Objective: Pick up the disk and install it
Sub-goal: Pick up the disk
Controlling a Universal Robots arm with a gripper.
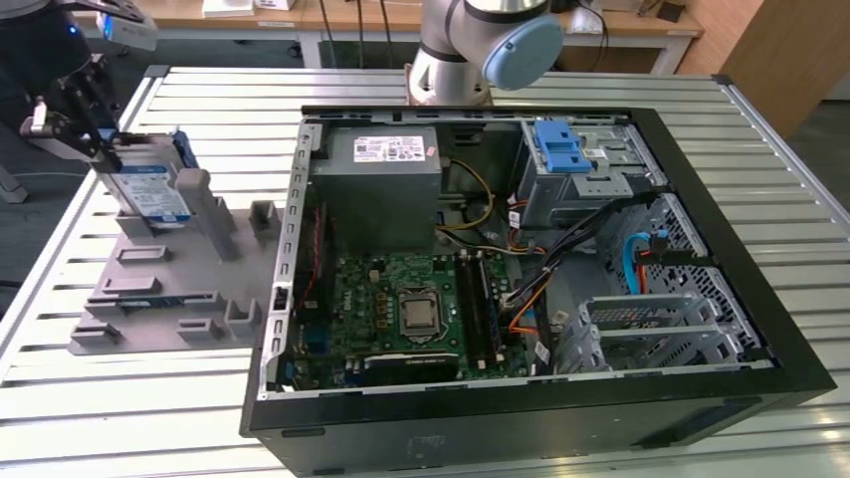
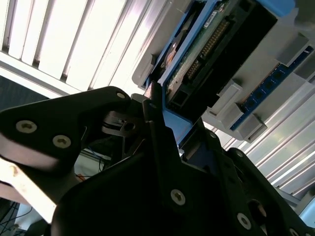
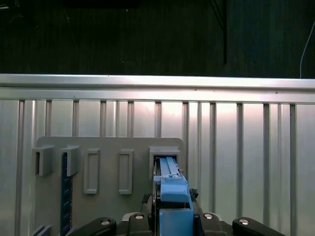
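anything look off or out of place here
Nothing stands out. The disk stands on edge at the grey holder plate, clamped by the gripper, which fits a pick-up. The open computer case shows no spill or damage.

Disk (image 1: 143,189) base hidden in holder (image 1: 159,269) slot — gripper (image 3: 173,201) cut off, first wrist view.

An open black metal computer case (image 1: 531,403) lies on a slatted aluminium table (image 1: 106,418). Inside are a green motherboard (image 1: 398,309), a grey metal box with a white sticker (image 1: 376,184) and a silver cage with a blue latch (image 1: 584,164). A grey plastic slotted fixture (image 1: 159,289) sits beside the case, on the exterior view's left.
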